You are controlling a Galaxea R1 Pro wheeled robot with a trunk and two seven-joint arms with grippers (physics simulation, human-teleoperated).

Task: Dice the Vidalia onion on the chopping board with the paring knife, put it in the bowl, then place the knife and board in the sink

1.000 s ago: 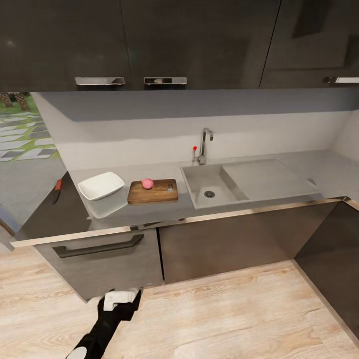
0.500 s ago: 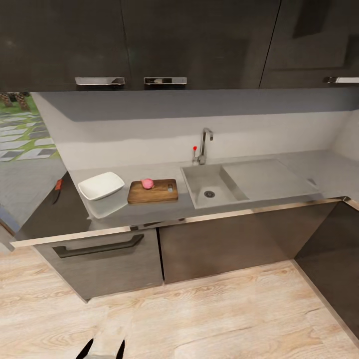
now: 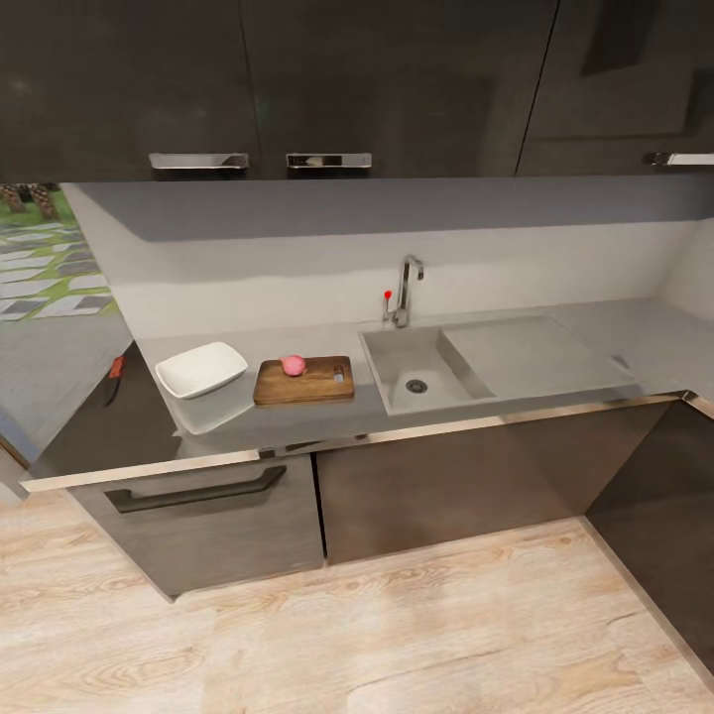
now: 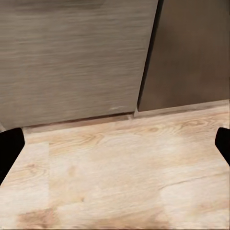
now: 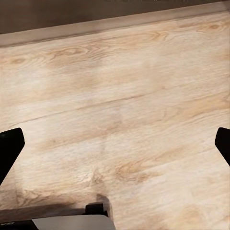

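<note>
Closest to me, I am looking through the left wrist camera at pale wooden floor (image 4: 120, 177) running up to the dark cabinet fronts (image 4: 72, 57). The left gripper (image 4: 115, 143) is hanging low with its jaws spread wide apart, one dark fingertip (image 4: 9, 146) at each edge of the picture and nothing between them. In the right wrist camera, the right gripper (image 5: 115, 143) is likewise gaping open over the same floor (image 5: 120, 96), its fingertips (image 5: 9, 146) far apart and empty.

Looking out from the head camera, I am seeing the floor (image 3: 397, 635) reaching to the cabinet fronts (image 3: 446, 486) with the long dark handle (image 3: 193, 491). Above them is lying the countertop (image 3: 297, 421). Taking the sink (image 3: 402, 347) as my landmark: the chopping board (image 3: 317, 385) is sitting on the countertop just left of the basin, its oval slot toward the sink. The Vidalia onion (image 3: 292, 365) is resting on the board, on the part farther from the sink. Further left of the sink, beyond the board and near it, the bowl (image 3: 201, 368) is standing on the countertop. Well to the left of the sink, past the bowl, the paring knife (image 3: 114, 377) is lying on the dark left end of the countertop. At the sink's back edge the tap (image 3: 407, 288) is standing, with its red knob beside it.
</note>
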